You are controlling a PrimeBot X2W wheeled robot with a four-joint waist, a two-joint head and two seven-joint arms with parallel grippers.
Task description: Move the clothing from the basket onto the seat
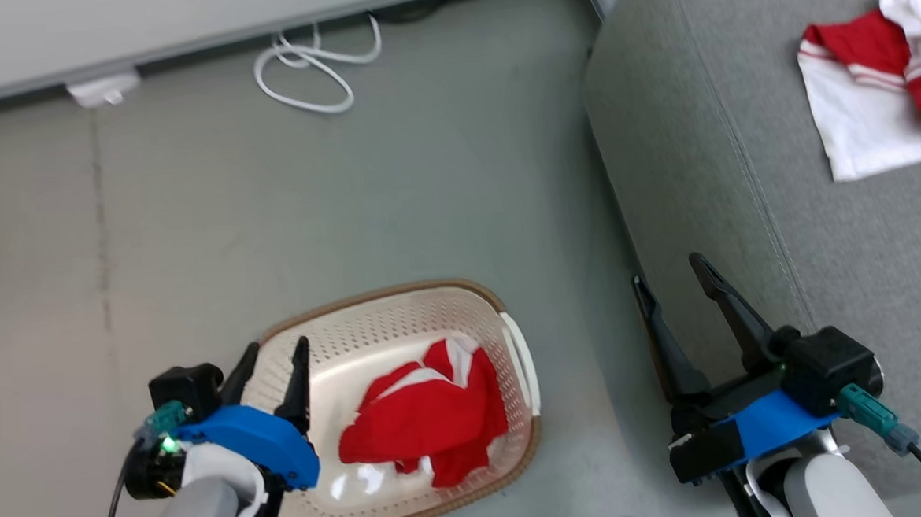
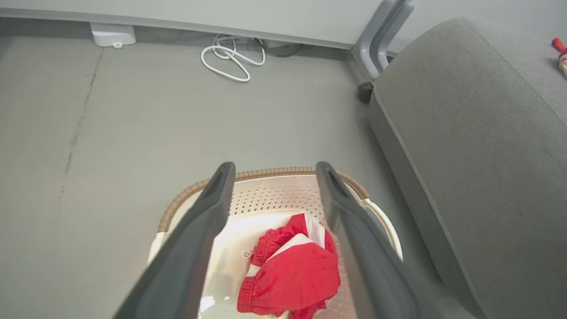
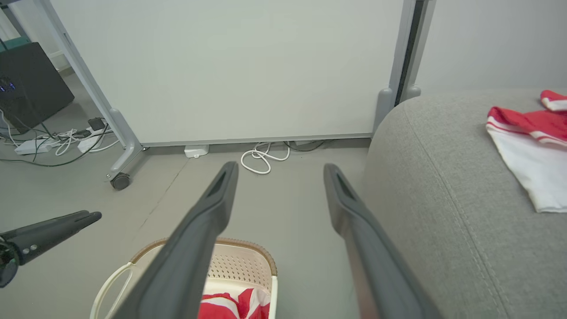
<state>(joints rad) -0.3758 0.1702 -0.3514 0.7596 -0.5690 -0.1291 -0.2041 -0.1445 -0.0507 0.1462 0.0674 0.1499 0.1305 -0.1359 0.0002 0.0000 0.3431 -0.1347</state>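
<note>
You have one red garment (image 1: 425, 418) crumpled in the basket (image 1: 401, 332), at the lower middle of the head view. Its heap stretches from lower left to upper right, and a white panel pokes out at the upper right end. The basket's own long axis seems to run the same diagonal, though its lower left rim is covered, so treat that as a best reading. The second garment (image 1: 877, 95) lies spread on the seat (image 1: 739, 157) at the upper right, its white part toward the bottom of the frame and its right side cut off by the frame edge.

Your left gripper (image 1: 277, 345) sits at the lower left, over the basket's left rim, with the jaws wide apart and nothing between them. In the left wrist view its fingers (image 2: 208, 212) cross both basket walls and leave the sides of the heap in view. A small printed label (image 2: 246, 259) on the basket floor is too small to read. Your right gripper (image 1: 666, 270) at the lower right is also spread wide and empty, over the seat's rounded front edge.

A strip of bare floor (image 1: 569, 229) separates the basket's right handle from the seat edge. To the left of and above the basket the floor is open up to a coiled white cable (image 1: 316, 69) by the wall panel, well apart from the basket.
</note>
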